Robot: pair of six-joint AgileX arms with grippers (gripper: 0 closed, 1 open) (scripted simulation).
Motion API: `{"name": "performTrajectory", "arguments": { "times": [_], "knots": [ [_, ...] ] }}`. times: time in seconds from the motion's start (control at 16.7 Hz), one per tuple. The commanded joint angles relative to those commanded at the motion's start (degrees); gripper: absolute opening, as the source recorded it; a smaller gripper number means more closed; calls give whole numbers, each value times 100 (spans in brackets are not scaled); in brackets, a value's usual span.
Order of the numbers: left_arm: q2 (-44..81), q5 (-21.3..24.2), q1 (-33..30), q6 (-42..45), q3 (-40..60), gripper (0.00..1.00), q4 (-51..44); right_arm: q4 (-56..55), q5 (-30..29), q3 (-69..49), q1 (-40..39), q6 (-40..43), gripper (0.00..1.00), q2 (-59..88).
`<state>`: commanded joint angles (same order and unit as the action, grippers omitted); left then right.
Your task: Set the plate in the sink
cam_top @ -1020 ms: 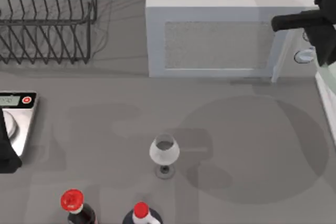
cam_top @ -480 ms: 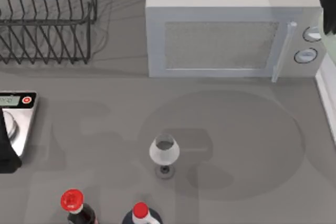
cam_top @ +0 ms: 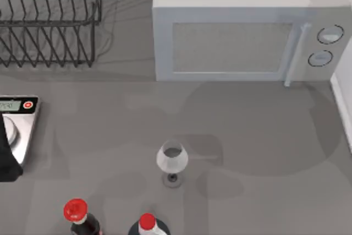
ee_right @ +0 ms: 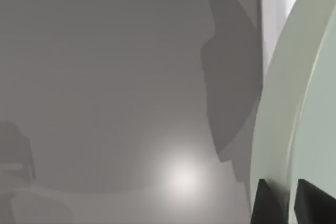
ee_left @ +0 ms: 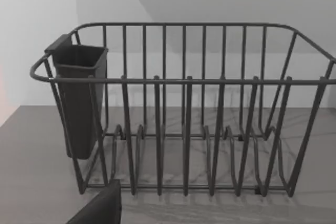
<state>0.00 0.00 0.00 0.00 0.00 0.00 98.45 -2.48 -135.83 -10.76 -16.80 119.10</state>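
The pale mint-green plate [ee_right: 310, 103] stands on edge in the right wrist view, high above the grey table. My right gripper [ee_right: 291, 203] is shut on its rim, with one dark finger [ee_right: 265, 205] on each face. A wide, faint round shadow lies on the table below it. The sink shows as a thin white rim [cam_top: 340, 103] at the table's right edge in the top view. My left arm [cam_top: 5, 160] is parked at the table's left edge, beside the scale.
A white microwave [cam_top: 242, 31] stands at the back right and a wire dish rack [cam_top: 49, 20] at the back left. A wine glass [cam_top: 172, 160] stands mid-table. Two red-capped bottles [cam_top: 77, 213] are at the front left, and a silver scale [cam_top: 22, 125] is at the left.
My right arm has risen out of the top view's back right corner. The round shadow on the table has shifted back toward the microwave. The left arm has not moved.
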Motion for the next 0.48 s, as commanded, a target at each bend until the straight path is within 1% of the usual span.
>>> {"name": "performTrajectory", "arguments": {
  "times": [0.24,0.48],
  "knots": [
    [0,0,0,0,0,100,0,-74,-120,-1287,847,553,0,1287],
    [0,0,0,0,0,100,0,25,-4,-2365,1334,1341,0,2729]
  ]
}}
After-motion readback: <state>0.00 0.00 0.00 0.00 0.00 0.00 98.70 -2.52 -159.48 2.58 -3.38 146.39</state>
